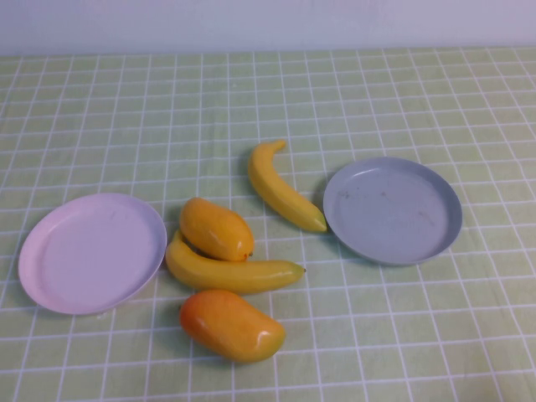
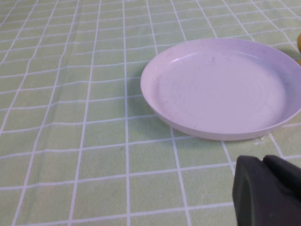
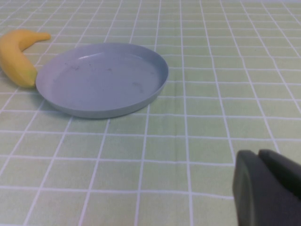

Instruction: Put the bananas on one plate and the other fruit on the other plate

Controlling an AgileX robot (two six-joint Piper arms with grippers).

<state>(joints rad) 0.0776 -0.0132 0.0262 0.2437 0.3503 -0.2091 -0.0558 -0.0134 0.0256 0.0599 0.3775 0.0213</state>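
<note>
Both plates lie bare: pink plate left, grey-blue plate right. Between them we see crowding: upper mango touching lower banana, second mango just beside. Far banana tip nearly meets the grey-blue rim. Left gripper and right gripper hang beside their plates over open tablecloth.

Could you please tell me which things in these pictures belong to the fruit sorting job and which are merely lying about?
Part of the job:
- two bananas, both on the cloth
- two mangoes, both on the cloth
- grey-blue plate, bare
- pink plate, bare
- left claw, beside the pink plate
- right claw, near the grey-blue plate

Just there:
- green checked tablecloth
</note>
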